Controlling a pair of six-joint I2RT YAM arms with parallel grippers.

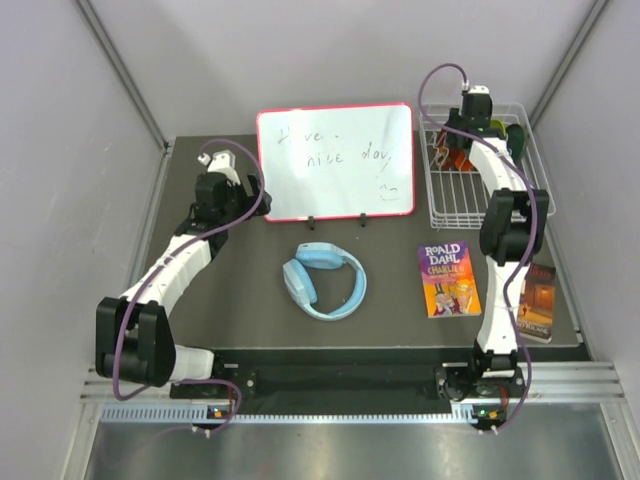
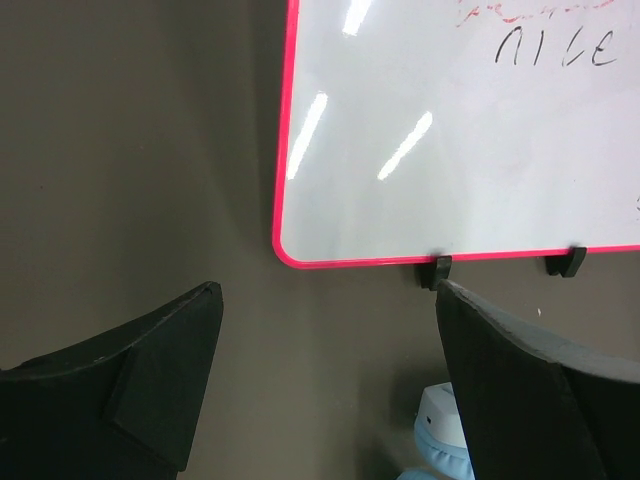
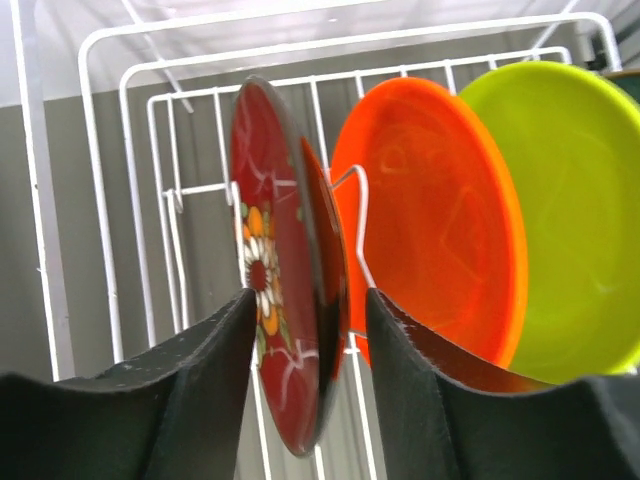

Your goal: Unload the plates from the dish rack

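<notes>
The white wire dish rack (image 1: 450, 205) sits at the back right of the table, with plates standing on edge between its prongs. In the right wrist view a dark red flowered plate (image 3: 280, 250) stands in front, an orange plate (image 3: 430, 220) behind it, then a yellow-green one (image 3: 570, 200), inside the rack's wires (image 3: 33, 150). My right gripper (image 3: 310, 295) reaches down into the rack (image 1: 472, 138) and straddles the dark red plate's rim; the left finger sits close against it and a small gap shows at the right finger. My left gripper (image 2: 325, 290) hangs open over bare table at the whiteboard's lower left corner (image 1: 238, 195).
A red-framed whiteboard (image 1: 335, 160) stands at the back centre on small black feet. Blue headphones (image 1: 325, 282) lie in the middle of the table. A Roald Dahl book (image 1: 448, 278) and a darker book (image 1: 535, 300) lie at the right, near the right arm.
</notes>
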